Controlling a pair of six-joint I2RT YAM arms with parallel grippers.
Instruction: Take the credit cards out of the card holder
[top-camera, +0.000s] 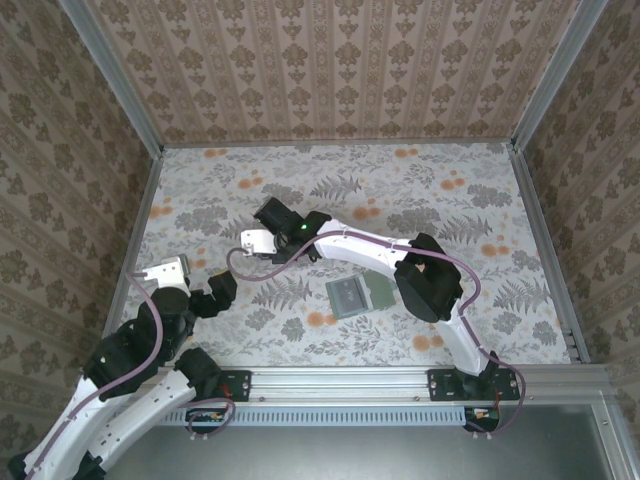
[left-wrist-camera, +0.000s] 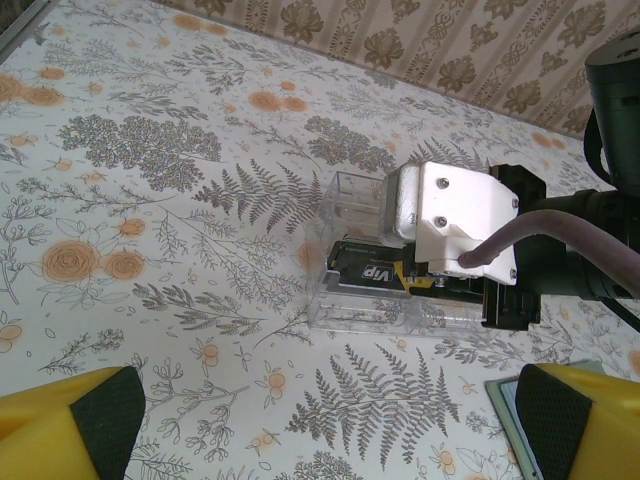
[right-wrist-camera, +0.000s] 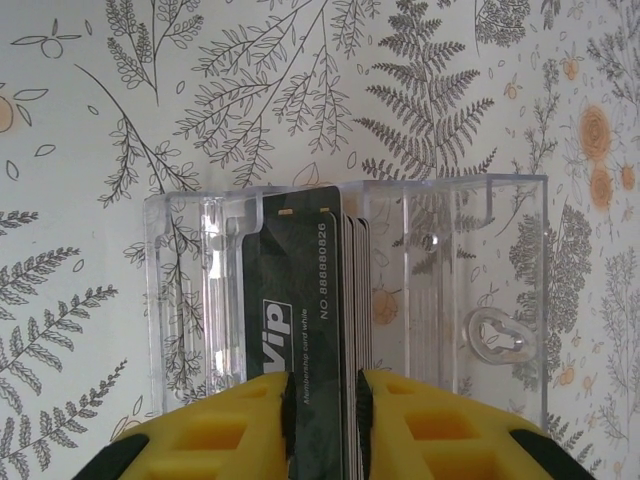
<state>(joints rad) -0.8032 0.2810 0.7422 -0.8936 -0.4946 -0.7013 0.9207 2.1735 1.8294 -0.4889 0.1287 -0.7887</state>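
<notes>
The left gripper (top-camera: 216, 288) is hovering high over the table (top-camera: 480, 200), and its wrist view is showing the jaws released, wide apart. The right gripper (right-wrist-camera: 322, 395) is part open over a stack of cards (right-wrist-camera: 300, 290) standing in a clear plastic box (right-wrist-camera: 450, 270). Only its wrist view is letting me read "VIP" and "NO 8888…" on the front card. The top view is showing the card holder (top-camera: 345, 298) lying flat, just beside the right arm's elbow.

The card stack (right-wrist-camera: 300, 330) — its lower end visible in the open gap between yellow fingers (right-wrist-camera: 390, 400); both cut by the bottom edge.
</notes>
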